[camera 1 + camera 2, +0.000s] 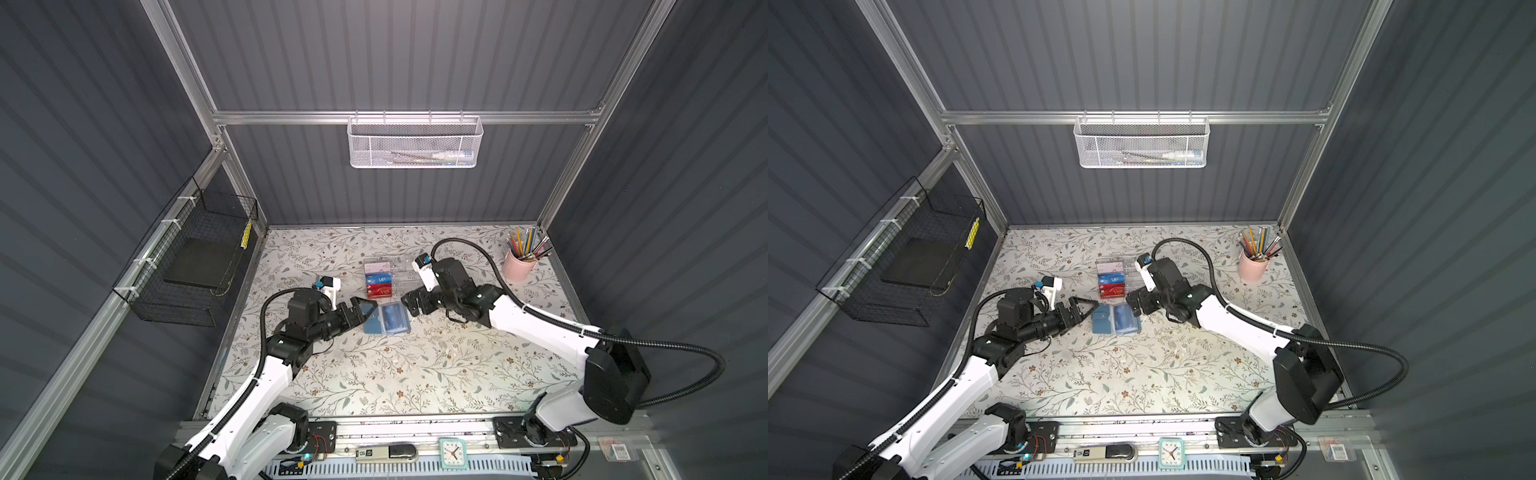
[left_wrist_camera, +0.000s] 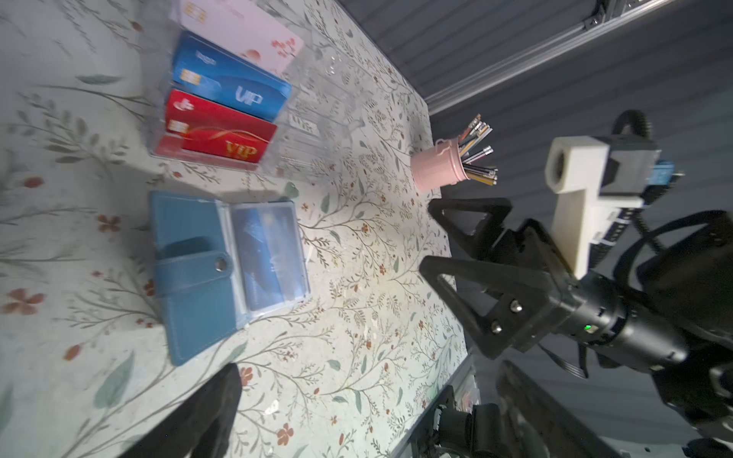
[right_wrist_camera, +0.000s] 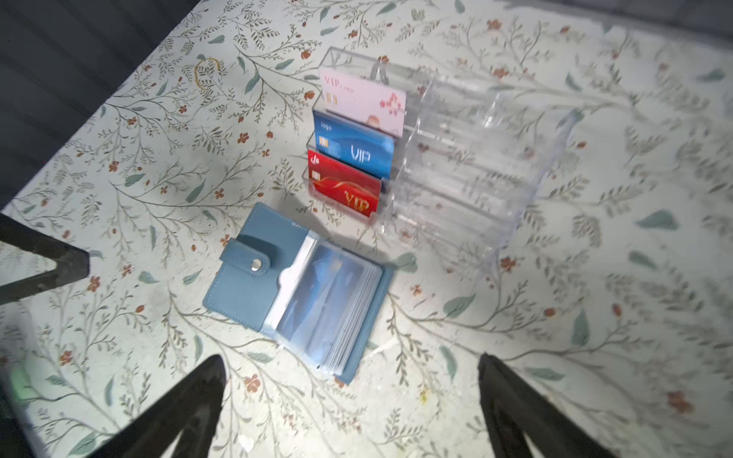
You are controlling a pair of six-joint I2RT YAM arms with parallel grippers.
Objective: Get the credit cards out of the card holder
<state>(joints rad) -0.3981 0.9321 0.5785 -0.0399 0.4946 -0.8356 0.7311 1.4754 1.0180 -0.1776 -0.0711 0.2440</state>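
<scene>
The card holder [image 1: 376, 322] [image 1: 1104, 321] [image 2: 190, 273] [image 3: 250, 285], a slate-blue wallet with a snap tab, lies open and flat on the flowered table. A blue credit card [image 1: 392, 316] [image 1: 1123, 318] [image 2: 263, 257] [image 3: 325, 293] shows through its clear sleeves. My left gripper [image 1: 365, 311] [image 1: 1089, 311] [image 2: 365, 396] hovers open at the holder's left edge, holding nothing. At the holder's right edge my right gripper [image 1: 409, 305] [image 1: 1133, 305] [image 3: 351, 368] [image 2: 428, 236] is open and empty, the sleeves just ahead of its fingers.
A clear acrylic box [image 1: 395, 276] [image 1: 1129, 276] [image 2: 317, 119] [image 3: 456, 158] stands just behind the holder with a pink-white card, a blue VIP card [image 2: 230, 79] [image 3: 353, 146] and a red VIP card in it. A pink pencil cup [image 1: 517, 266] [image 1: 1252, 266] stands back right.
</scene>
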